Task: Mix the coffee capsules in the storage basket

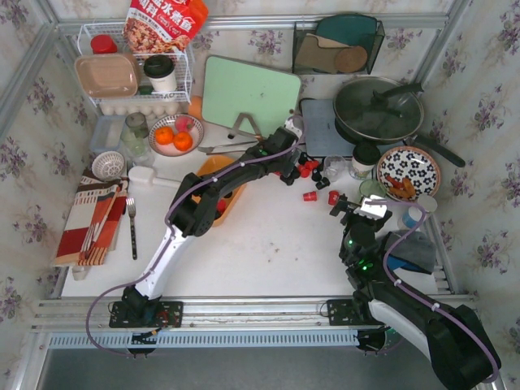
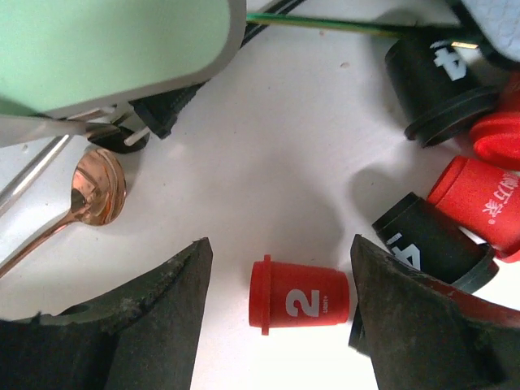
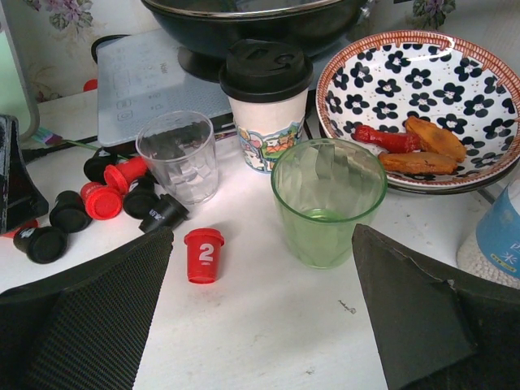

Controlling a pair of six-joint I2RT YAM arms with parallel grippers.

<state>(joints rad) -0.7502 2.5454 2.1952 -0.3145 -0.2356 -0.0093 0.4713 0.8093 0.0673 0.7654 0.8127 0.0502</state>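
Red and black coffee capsules (image 1: pixel 305 167) lie scattered on the white table, right of the orange storage basket (image 1: pixel 210 168), which my left arm partly covers. My left gripper (image 1: pixel 288 169) is open and low over the table. In the left wrist view a red capsule marked 2 (image 2: pixel 298 294) lies on its side between the jaws, untouched, with black (image 2: pixel 431 244) and red (image 2: pixel 479 199) capsules to the right. My right gripper (image 1: pixel 357 210) is open and empty. Ahead of it stand a red capsule (image 3: pixel 203 254) and a capsule cluster (image 3: pixel 106 199).
A green glass (image 3: pixel 328 199), a clear glass (image 3: pixel 177 166), a lidded paper cup (image 3: pixel 266 101) and a flowered plate of food (image 3: pixel 418 106) stand near the right gripper. A green cutting board (image 1: pixel 248 96), a pan (image 1: pixel 378 110) and a bowl of oranges (image 1: pixel 175 136) are behind. A copper spoon (image 2: pixel 97 187) lies left.
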